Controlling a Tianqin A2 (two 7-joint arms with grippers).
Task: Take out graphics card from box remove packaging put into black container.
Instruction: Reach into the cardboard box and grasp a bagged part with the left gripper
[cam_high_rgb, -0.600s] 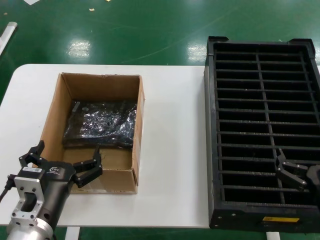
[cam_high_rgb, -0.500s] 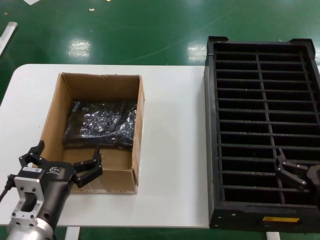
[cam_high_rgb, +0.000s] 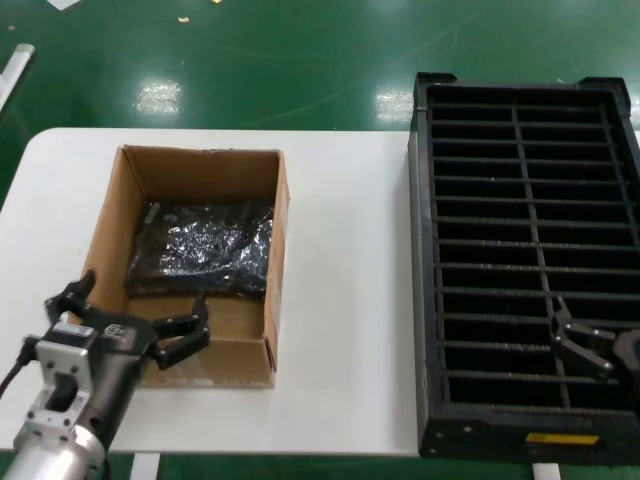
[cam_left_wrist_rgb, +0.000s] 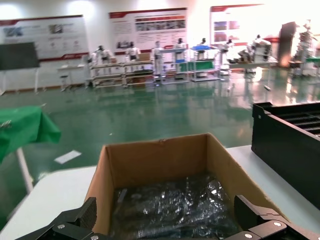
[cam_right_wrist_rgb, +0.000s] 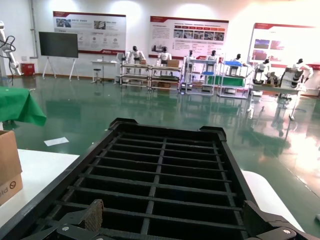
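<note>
The brown cardboard box stands open on the left of the table. Inside it lies the shiny crinkled packaging, a flat bag; the graphics card is hidden inside it. My left gripper hangs open at the box's near wall, its fingers spread less wide than the bag, touching nothing. In the left wrist view the packaging lies just beyond the open left gripper, inside the box. The black container fills the right side. My right gripper hovers open over its near slots, empty; the right wrist view shows this right gripper above the container.
The white table carries both the box and the crate, with a bare strip between them. Green floor lies beyond the far edge. A corner of the box shows in the right wrist view.
My left gripper has shifted slightly forward toward the box's near wall, still open. The right arm, the bag and the box have not moved.
</note>
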